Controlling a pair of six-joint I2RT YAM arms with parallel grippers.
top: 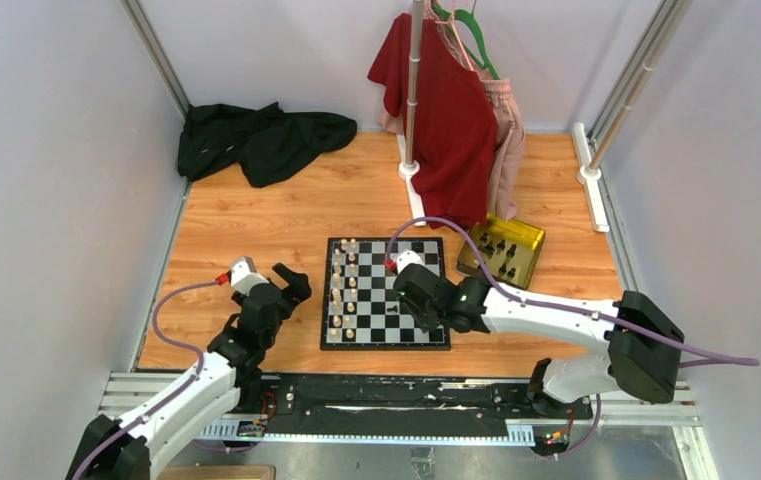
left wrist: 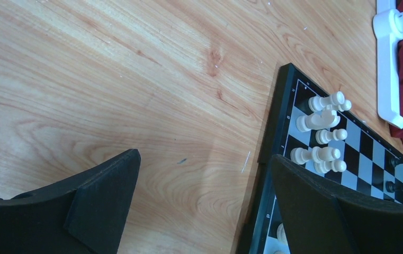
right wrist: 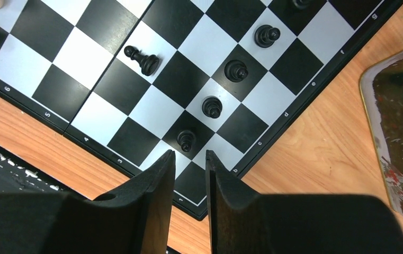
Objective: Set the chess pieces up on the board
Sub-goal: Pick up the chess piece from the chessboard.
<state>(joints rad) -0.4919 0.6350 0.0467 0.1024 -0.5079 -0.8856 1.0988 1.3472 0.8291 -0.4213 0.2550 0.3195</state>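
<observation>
Chess pieces (right wrist: pixel 212 107), black set: the nearest pawn (right wrist: pixel 186 140) stands upright just beyond the fingertips of the right gripper (right wrist: pixel 190 159), in line with the slot between them. The jaws are parted only by a narrow slot and hold nothing.

At least four more black pawns stand beyond it in a straight line along the second row in from one edge of the chessboard (right wrist: pixel 106 29). Another pawn (right wrist: pixel 143 60) sits out of line toward the middle and seems to lie on its side, its long axis slanting across its square.

The board lies at the middle of the worktop, close to the near edge. The cream-white pieces (top: pixel 344 290) fill its two left columns.

The left gripper (left wrist: pixel 204 159) hangs off the board's left edge, fingers spread wide and empty over bare wood.

The rest of the black set sits in the yellow-gold tray (top: pixel 531 232), just off the board's far right corner, toward the right edge of the worktop.

Assessment: white appears done and black is partly set. The next piece lies right of the right jaws and toward the far edge. The right arm is plainly nearer, since the left has the whole board between it and the tray. The tipped pawn may also need righting.
</observation>
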